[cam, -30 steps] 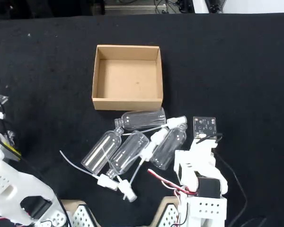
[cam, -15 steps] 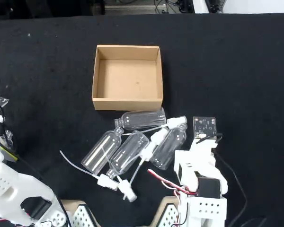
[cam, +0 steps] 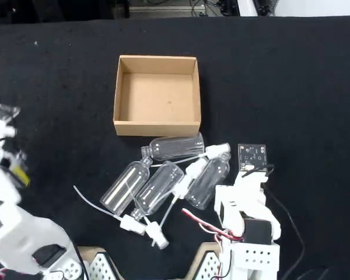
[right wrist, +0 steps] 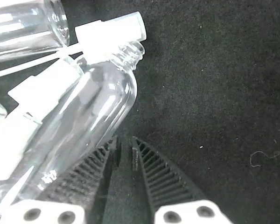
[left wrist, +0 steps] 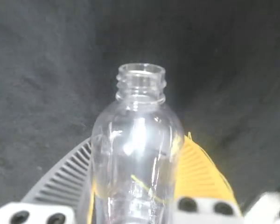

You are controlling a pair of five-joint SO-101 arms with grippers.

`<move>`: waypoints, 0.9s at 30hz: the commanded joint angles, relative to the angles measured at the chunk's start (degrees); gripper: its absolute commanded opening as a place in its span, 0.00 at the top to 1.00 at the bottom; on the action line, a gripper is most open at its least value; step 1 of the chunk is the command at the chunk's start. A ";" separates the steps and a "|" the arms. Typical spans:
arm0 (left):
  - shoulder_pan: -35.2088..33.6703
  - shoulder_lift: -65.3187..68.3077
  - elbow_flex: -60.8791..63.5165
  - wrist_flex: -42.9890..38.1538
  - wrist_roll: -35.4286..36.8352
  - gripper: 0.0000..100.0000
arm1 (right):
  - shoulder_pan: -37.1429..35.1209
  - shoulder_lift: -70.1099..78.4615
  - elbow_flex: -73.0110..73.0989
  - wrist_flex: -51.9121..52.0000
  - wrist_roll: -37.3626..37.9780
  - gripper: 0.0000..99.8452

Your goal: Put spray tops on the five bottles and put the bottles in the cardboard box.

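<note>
My left gripper (left wrist: 137, 140) is shut on a clear uncapped bottle (left wrist: 140, 107), neck pointing away from the wrist; in the high view that bottle (cam: 2, 112) is at the table's left edge. Three open bottles (cam: 126, 185) (cam: 158, 186) (cam: 175, 146) and one more (cam: 209, 181) lie in a cluster in front of the empty cardboard box (cam: 157, 127). Spray tops (cam: 216, 150) (cam: 189, 171) (cam: 132, 223) lie loose among them. My right gripper (right wrist: 123, 144) is shut on nothing, right beside the nearest bottle (right wrist: 84, 112), with a spray top (right wrist: 109, 30) lying across that bottle's neck.
Black cloth covers the table. The right arm's base and cables (cam: 251, 233) sit at the front edge, close to the cluster. Thin white dip tubes (cam: 90, 201) trail from the loose tops. Open cloth lies to the right of and behind the box.
The left arm has moved a little farther from the front edge, along the left side, and closed on its bottle. The right arm and the cluster have stayed still.
</note>
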 commanded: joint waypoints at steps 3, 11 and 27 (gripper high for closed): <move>8.66 -18.02 2.24 1.05 23.03 0.92 | 1.32 -5.67 -2.51 -10.02 0.35 0.99; 12.88 -34.81 17.27 -11.34 38.77 0.92 | 1.05 -5.67 -4.35 -27.08 21.71 0.99; 13.49 -51.25 49.10 -43.78 59.60 0.92 | -21.80 12.18 -42.95 0.62 23.21 0.99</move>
